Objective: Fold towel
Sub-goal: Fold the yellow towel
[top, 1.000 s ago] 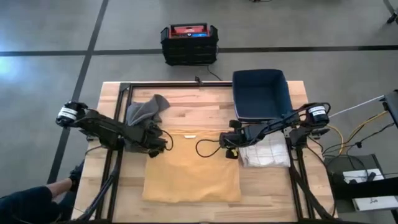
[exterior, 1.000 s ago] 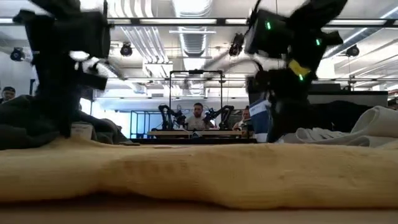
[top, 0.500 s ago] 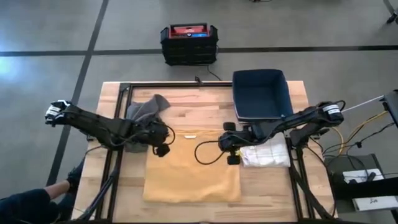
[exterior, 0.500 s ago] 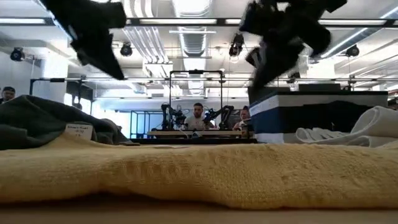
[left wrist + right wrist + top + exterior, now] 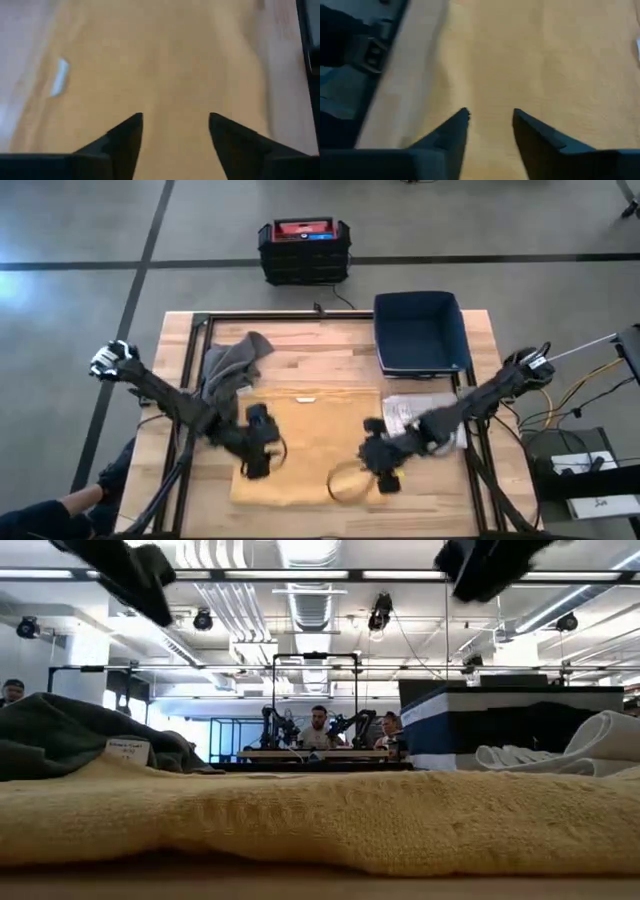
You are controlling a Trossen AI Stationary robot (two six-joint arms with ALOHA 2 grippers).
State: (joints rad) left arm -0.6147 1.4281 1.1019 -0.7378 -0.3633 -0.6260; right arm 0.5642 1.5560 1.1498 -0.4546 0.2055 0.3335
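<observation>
Yellow towel (image 5: 310, 442) beneath both open end effectors

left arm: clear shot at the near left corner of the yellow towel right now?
Probably yes. The left pincer hangs open over the flat yellow cloth towel near that corner, with nothing lying between them. The crumpled grey cloth sits farther back, out of the way.

Blue bin (image 5: 420, 330), grey cloth (image 5: 230, 360)
</observation>
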